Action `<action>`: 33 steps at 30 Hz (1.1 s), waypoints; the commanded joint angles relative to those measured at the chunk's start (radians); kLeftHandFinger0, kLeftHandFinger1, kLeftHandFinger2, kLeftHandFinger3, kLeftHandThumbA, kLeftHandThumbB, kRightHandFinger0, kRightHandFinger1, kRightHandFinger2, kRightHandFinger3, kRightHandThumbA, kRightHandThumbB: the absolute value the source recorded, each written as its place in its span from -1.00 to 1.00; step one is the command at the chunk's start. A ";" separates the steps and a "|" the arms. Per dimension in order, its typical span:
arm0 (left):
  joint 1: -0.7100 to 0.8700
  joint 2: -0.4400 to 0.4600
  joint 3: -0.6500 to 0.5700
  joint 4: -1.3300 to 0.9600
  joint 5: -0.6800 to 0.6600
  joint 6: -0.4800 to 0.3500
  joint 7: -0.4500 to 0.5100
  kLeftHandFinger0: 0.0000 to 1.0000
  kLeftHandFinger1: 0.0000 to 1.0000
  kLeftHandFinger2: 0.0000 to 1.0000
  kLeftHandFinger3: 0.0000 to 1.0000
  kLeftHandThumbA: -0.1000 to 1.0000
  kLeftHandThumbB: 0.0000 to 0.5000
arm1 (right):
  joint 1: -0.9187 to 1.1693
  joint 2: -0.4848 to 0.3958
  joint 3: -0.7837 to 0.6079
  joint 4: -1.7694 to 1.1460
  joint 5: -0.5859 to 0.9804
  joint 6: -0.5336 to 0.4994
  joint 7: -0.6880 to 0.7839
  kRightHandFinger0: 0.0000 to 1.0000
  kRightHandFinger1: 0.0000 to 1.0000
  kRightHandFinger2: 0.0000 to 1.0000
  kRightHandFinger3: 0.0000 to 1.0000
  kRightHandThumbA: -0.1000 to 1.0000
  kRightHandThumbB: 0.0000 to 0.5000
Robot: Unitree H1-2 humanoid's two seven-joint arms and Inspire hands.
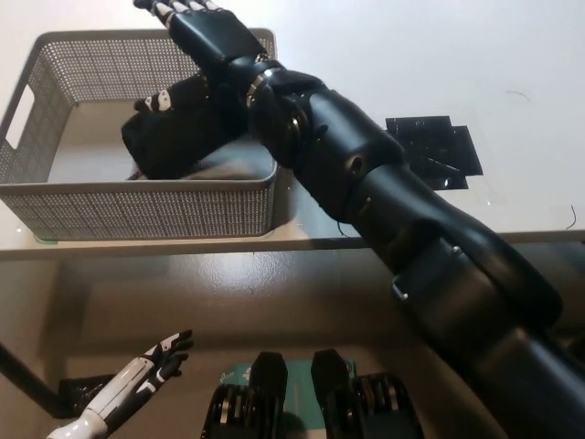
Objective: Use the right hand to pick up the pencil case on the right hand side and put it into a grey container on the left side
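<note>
Inside the perforated grey container (137, 206), soft black pencil case (174, 133); right robot hand (206, 32) above, fingers spread.

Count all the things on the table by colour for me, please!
Grey: 1, the grey perforated plastic basket
Black: 2, the black soft pencil case lying inside the basket, and the flat black tape patch on the white table
Total: 3

text: none legible | labels: none | brands: none | numbers: none | signs: none
</note>
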 commanded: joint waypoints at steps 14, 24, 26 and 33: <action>-0.019 0.033 -0.002 -0.036 0.001 0.011 -0.028 0.79 0.89 1.00 1.00 1.00 0.19 | 0.002 -0.112 -0.034 -0.197 0.045 0.018 0.060 1.00 1.00 1.00 1.00 1.00 0.89; -0.006 0.041 -0.002 -0.021 0.005 -0.001 -0.030 0.79 0.86 1.00 1.00 1.00 -0.03 | 0.284 -0.287 -0.206 -0.787 0.155 0.095 0.154 1.00 1.00 1.00 1.00 1.00 0.87; -0.001 0.041 0.000 -0.017 0.000 -0.002 -0.031 0.82 0.86 1.00 1.00 1.00 -0.05 | 0.336 -0.307 -0.241 -0.861 0.189 0.097 0.163 1.00 1.00 1.00 1.00 1.00 0.80; 0.016 0.038 0.000 0.001 0.011 -0.017 -0.018 0.82 0.88 1.00 1.00 1.00 -0.05 | 0.583 -0.340 -0.390 -1.191 0.374 0.204 0.216 1.00 1.00 1.00 1.00 1.00 0.88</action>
